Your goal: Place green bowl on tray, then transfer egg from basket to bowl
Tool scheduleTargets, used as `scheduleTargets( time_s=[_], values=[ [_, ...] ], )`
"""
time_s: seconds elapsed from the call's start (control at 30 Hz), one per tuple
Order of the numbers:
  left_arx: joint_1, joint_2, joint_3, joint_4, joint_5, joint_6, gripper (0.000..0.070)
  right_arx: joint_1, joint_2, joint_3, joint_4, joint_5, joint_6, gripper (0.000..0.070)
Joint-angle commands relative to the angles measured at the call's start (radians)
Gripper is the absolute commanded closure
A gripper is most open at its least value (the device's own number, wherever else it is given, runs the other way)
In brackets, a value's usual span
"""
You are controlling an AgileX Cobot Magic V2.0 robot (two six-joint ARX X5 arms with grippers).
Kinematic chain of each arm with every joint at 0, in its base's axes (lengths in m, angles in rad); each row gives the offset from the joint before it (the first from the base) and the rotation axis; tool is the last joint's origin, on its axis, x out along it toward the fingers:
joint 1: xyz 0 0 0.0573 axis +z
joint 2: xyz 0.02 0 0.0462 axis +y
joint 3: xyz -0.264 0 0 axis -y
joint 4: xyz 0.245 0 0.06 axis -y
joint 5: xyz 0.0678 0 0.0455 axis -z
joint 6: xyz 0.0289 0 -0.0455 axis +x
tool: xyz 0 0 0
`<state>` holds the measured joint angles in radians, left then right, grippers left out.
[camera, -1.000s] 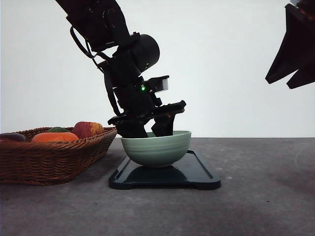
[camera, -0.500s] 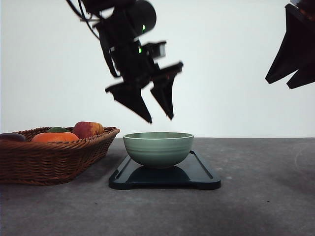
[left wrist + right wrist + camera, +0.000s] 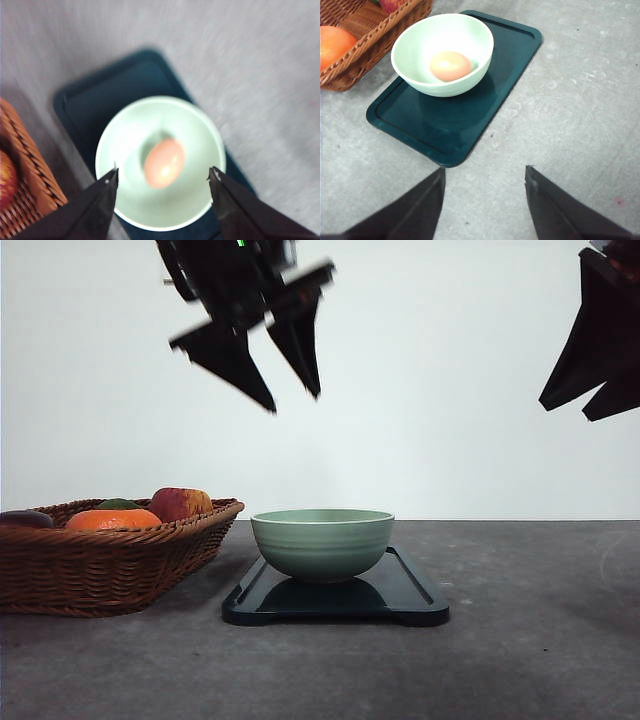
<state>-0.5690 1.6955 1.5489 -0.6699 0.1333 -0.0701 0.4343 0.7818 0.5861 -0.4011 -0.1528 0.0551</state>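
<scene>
The green bowl (image 3: 321, 542) stands on the dark tray (image 3: 400, 592) in the middle of the table. Inside it lies the reddish-brown egg (image 3: 164, 163), seen too in the right wrist view as egg (image 3: 450, 65) in bowl (image 3: 442, 52) on tray (image 3: 460, 122). My left gripper (image 3: 294, 400) hangs open high above the bowl, nothing between its fingers (image 3: 95, 205). My right gripper (image 3: 485, 175) is open, raised at the upper right (image 3: 600, 370), well clear of the tray. The wicker basket (image 3: 100, 560) sits left of the tray.
The basket holds a red-yellow apple (image 3: 180, 503), an orange fruit (image 3: 112, 519), a green item (image 3: 117, 504) and a dark item (image 3: 24, 518). Bare grey table (image 3: 540, 620) stretches right of the tray and in front of it.
My left gripper has risen from inside the bowl to high above it and drifted left, open. The bowl settled level on the tray. The right arm stayed still.
</scene>
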Motion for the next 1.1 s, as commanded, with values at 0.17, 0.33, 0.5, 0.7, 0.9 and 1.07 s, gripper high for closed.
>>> scheduleTargets(
  time_s=[0.17,0.33,0.5,0.7,0.9,1.07],
  values=[
    [0.006,-0.207,-0.339,0.216,0.002,-0.016,0.0350,0.003,0.008,0.004,0.011,0.004,-0.011,0.0385],
    [0.048,-0.361,-0.557,0.320,0.002,-0.073,0.0350,0.003,0.008,0.004,0.012,0.004,-0.011,0.0385],
    [0.109,-0.494,-0.691,0.319,0.002,-0.077,0.0350,0.003,0.008,0.004,0.011,0.004,-0.011,0.0385],
    [0.179,-0.653,-0.802,0.285,0.002,-0.078,0.0350,0.003,0.008,0.004,0.011,0.004,-0.011,0.0385],
    [0.231,-0.806,-0.898,0.240,0.001,-0.113,0.0350,0.003,0.008,0.004,0.010,0.003,-0.011,0.0385],
    [0.255,-0.898,-0.920,0.181,-0.030,-0.121,0.0349,0.004,0.007,0.004,-0.001,-0.006,-0.011,0.0384]
  ],
)
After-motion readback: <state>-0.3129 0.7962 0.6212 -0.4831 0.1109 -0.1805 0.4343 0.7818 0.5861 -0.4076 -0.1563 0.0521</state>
